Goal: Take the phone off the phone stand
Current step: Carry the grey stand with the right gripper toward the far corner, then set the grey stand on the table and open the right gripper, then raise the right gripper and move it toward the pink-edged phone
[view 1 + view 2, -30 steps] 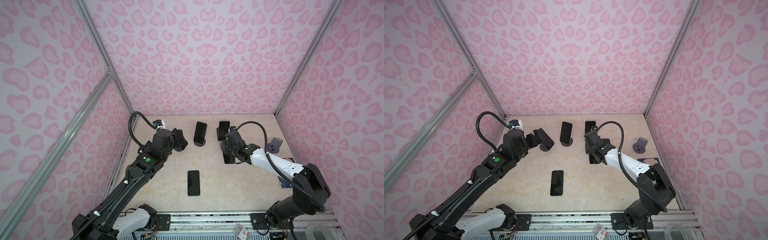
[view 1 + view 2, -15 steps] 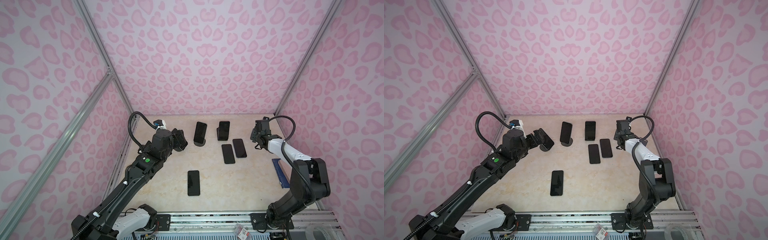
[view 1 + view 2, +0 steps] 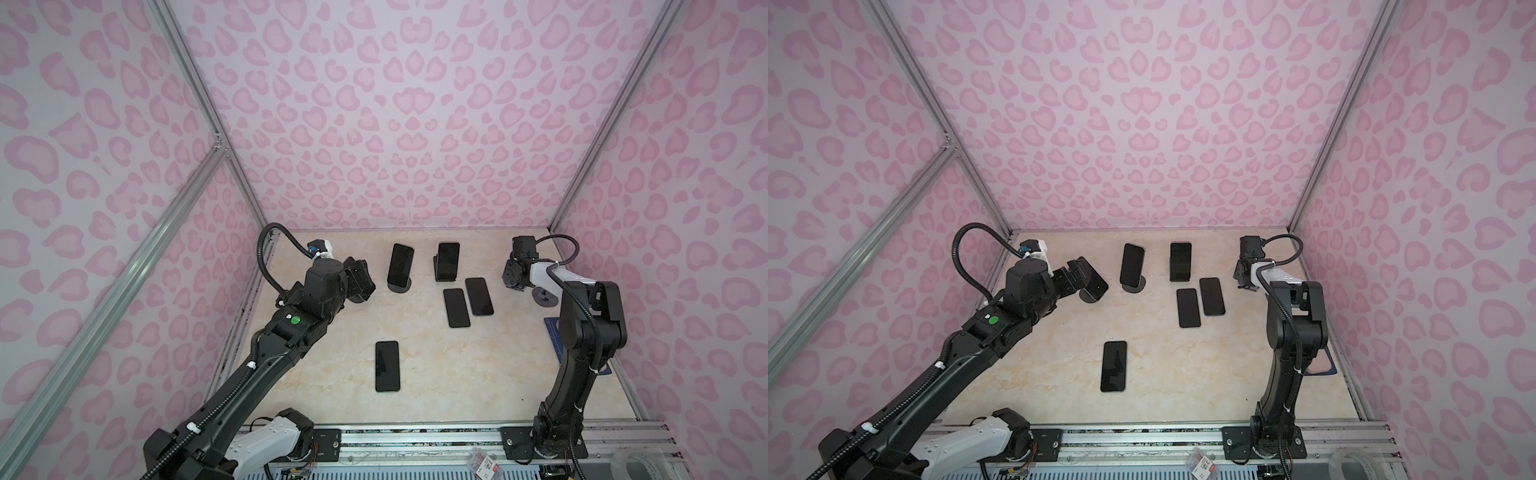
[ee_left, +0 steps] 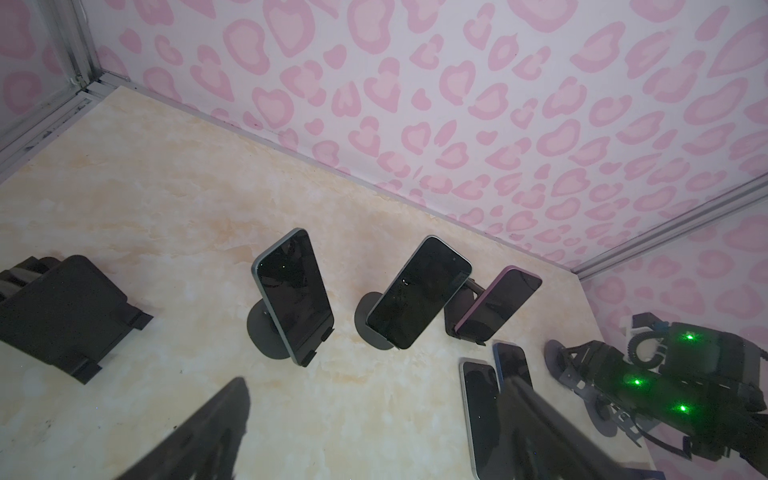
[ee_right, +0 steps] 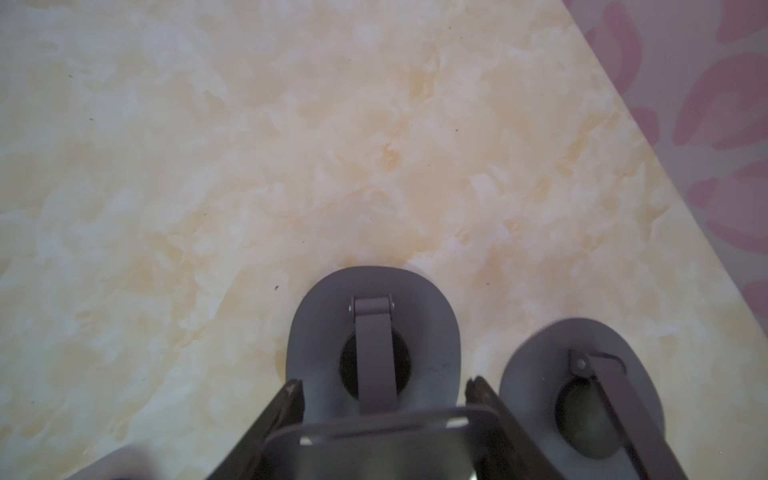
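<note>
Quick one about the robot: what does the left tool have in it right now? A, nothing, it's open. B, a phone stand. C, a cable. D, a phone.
A: in the left wrist view the left tool has its jaws wide apart with only bare table between them, and the nearest propped phone stands beyond them, not gripped.

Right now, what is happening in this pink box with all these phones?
A two-armed robot is emptying phone stands. The left gripper hangs open in front of a phone that leans on its round-base stand, without touching it. The right gripper appears closed on the plate of an empty grey stand. Three flat phones lie on the table, and two other phones sit on stands at the back.
</note>
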### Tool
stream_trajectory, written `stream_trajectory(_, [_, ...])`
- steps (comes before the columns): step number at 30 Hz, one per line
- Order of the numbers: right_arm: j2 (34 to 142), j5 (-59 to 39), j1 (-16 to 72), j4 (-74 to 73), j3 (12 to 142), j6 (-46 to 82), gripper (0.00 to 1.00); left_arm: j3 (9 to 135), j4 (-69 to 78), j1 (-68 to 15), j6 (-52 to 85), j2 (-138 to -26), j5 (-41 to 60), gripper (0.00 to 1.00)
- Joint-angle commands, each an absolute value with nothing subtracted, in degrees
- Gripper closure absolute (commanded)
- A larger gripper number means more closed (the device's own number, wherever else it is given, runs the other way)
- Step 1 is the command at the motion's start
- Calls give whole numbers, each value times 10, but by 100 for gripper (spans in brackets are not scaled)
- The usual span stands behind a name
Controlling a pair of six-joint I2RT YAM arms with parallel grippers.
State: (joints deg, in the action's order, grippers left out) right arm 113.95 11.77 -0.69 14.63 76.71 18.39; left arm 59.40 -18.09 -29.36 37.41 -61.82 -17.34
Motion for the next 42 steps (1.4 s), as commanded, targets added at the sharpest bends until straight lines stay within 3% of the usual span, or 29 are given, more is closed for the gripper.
stream_trajectory(1, [1144,124,-4,149,780,183,47,592,-170,-293,376,-623,-169,3])
stream_trajectory(8, [1208,65,-16,250,872,175,44,595,-173,-293,376,-630,-166,4])
stream_trajectory(15, [1184,95,-16,254,856,187,16,594,-173,-293,373,-627,-172,4])
stream_trajectory(17, [1158,93,-14,246,826,187,13,596,-173,-293,371,-626,-171,4])
stream_trajectory(27, [953,114,42,219,764,163,8,599,-173,-290,349,-594,-200,4])
stream_trajectory(33, [836,65,86,157,682,171,8,589,-161,-289,340,-563,-216,3])
stream_trajectory(42, [724,81,165,182,629,203,9,587,-165,-288,329,-590,-246,2])
